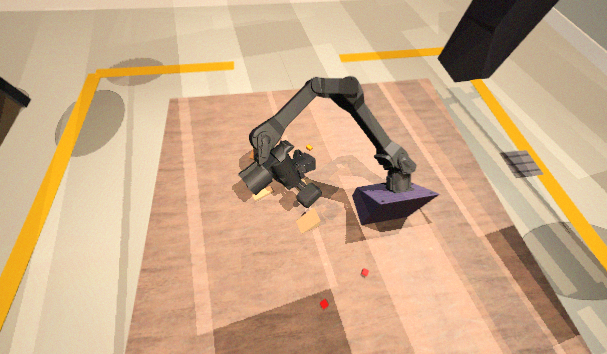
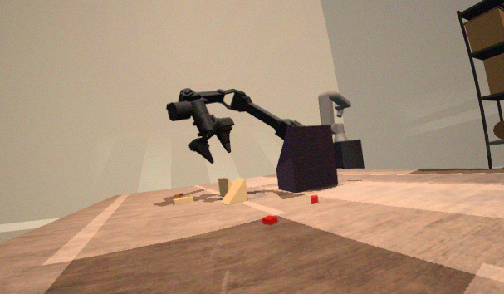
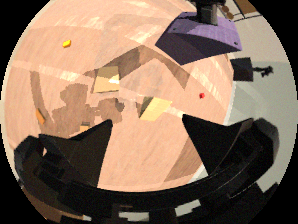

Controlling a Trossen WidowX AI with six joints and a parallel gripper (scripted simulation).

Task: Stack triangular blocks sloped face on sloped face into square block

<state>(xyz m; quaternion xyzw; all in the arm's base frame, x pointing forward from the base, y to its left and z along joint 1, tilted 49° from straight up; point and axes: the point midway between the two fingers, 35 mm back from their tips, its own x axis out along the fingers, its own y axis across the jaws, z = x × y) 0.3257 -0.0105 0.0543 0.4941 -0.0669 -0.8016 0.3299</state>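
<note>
The tool (image 1: 309, 179) (image 2: 221, 157) (image 3: 148, 120) hangs above the table (image 1: 259, 270) (image 2: 157, 253) (image 3: 142, 167), released with its fingers spread wide, holding and touching nothing, while the front block (image 1: 308, 221) (image 2: 236, 192) (image 3: 156, 108) and the rear block (image 2: 224, 187) (image 3: 107, 80) stand apart on the table, not yet joined. A pale slab (image 1: 262, 194) (image 2: 183, 200), an orange piece (image 1: 252, 155) (image 2: 178, 194) (image 3: 40, 116) and a yellow bit (image 1: 309, 147) (image 3: 67, 44) lie around them, and the purple base (image 1: 369, 212) (image 2: 308, 158) (image 3: 200, 42) bounds one side. There's open air below the fingertips, and both blocks sit well inside the table's edges.
</note>
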